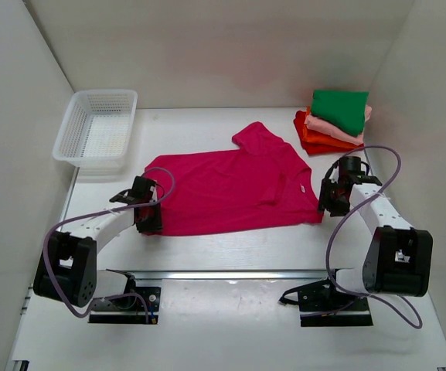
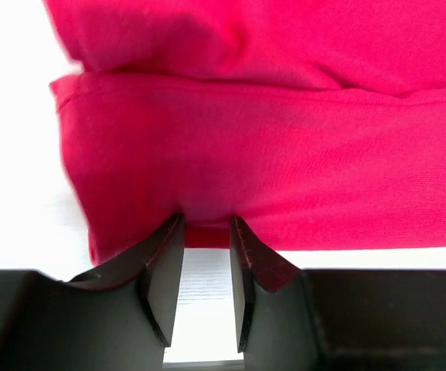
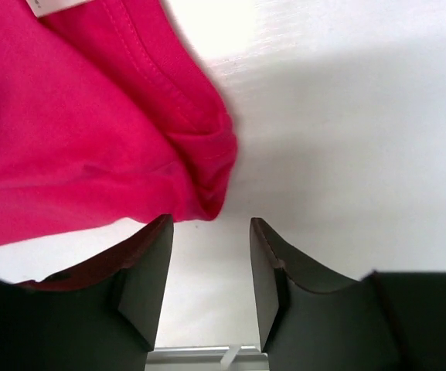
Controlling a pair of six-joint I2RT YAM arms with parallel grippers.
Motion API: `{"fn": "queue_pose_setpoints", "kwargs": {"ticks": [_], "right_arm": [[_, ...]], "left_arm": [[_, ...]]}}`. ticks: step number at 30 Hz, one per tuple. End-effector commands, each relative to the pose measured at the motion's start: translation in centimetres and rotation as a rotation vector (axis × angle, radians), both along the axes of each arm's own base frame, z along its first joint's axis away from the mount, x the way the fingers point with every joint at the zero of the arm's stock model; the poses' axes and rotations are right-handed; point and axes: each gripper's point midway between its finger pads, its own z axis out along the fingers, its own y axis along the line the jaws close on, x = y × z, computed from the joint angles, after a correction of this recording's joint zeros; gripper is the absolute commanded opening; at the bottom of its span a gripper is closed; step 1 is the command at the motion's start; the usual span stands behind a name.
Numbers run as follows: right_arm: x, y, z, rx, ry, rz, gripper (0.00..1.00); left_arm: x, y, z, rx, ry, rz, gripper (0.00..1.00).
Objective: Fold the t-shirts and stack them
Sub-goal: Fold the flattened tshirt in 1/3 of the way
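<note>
A magenta-pink t-shirt [image 1: 230, 185] lies spread flat in the middle of the table, one sleeve pointing to the back. My left gripper [image 1: 149, 220] is at its near left corner. In the left wrist view the gripper [image 2: 207, 220] is open and its tips straddle the shirt's hem [image 2: 246, 154]. My right gripper [image 1: 332, 205] is at the shirt's right edge. In the right wrist view it [image 3: 211, 220] is open and empty, with a bunched corner of the shirt [image 3: 76, 139] just ahead of its left finger. A stack at the back right has green [image 1: 340, 108], light pink [image 1: 323, 126], orange [image 1: 315, 137] and red [image 1: 327, 148] folded shirts.
A white mesh basket [image 1: 105, 93] stands at the back left, against the left wall. White walls close in the table on the left, back and right. The arm bases and a metal rail [image 1: 230, 274] run along the near edge.
</note>
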Motion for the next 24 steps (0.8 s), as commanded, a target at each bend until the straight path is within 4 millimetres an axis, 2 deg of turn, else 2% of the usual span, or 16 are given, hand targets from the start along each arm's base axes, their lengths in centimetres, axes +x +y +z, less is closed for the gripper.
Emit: {"fn": "queue_pose_setpoints", "kwargs": {"ticks": [1, 4, 7, 8, 9, 11, 12, 14, 18, 20, 21, 23, 24], "right_arm": [[1.7, -0.1, 3.6, -0.042, -0.100, 0.030, 0.42], [4.5, 1.6, 6.4, -0.048, -0.213, 0.095, 0.42], [6.0, 4.2, 5.6, -0.004, -0.210, 0.159, 0.42], [5.8, 4.3, 4.3, -0.001, -0.167, 0.154, 0.41], [6.0, 5.4, 3.7, 0.021, -0.171, 0.178, 0.39], [4.3, 6.5, 1.0, 0.042, -0.122, 0.196, 0.40], [4.6, 7.1, 1.0, 0.064, -0.140, 0.196, 0.39], [3.3, 7.5, -0.6, 0.086, -0.106, 0.193, 0.39], [1.5, 7.7, -2.2, 0.051, -0.031, 0.206, 0.38], [-0.5, 7.6, -3.1, 0.038, 0.031, 0.186, 0.39], [-0.7, 7.7, -3.1, 0.042, 0.031, 0.183, 0.39], [-2.6, 7.7, -3.5, 0.052, 0.074, 0.169, 0.39], [-2.9, 7.6, -3.5, 0.046, 0.082, 0.158, 0.39]], "left_arm": [[0.6, 1.5, 0.7, 0.029, -0.059, 0.026, 0.42], [1.4, 2.1, 1.7, 0.027, -0.098, 0.046, 0.43], [1.4, 2.7, 1.0, 0.027, -0.058, 0.055, 0.44], [1.3, 2.7, 0.7, 0.030, -0.035, 0.052, 0.43], [1.4, 2.7, 0.5, 0.045, -0.028, 0.037, 0.43], [1.4, 2.4, 0.3, 0.052, -0.025, 0.020, 0.42], [1.2, 2.4, 0.4, 0.051, -0.023, 0.021, 0.42], [1.3, 2.4, 0.6, 0.042, -0.032, 0.022, 0.42], [2.6, 1.9, 3.4, 0.002, -0.162, 0.021, 0.44], [3.3, 1.8, 4.9, -0.022, -0.215, 0.035, 0.47], [3.5, 2.0, 5.6, -0.026, -0.233, 0.041, 0.48], [4.2, 2.3, 7.1, -0.020, -0.264, 0.030, 0.48], [4.3, 2.4, 7.3, -0.016, -0.261, 0.028, 0.48]]}}
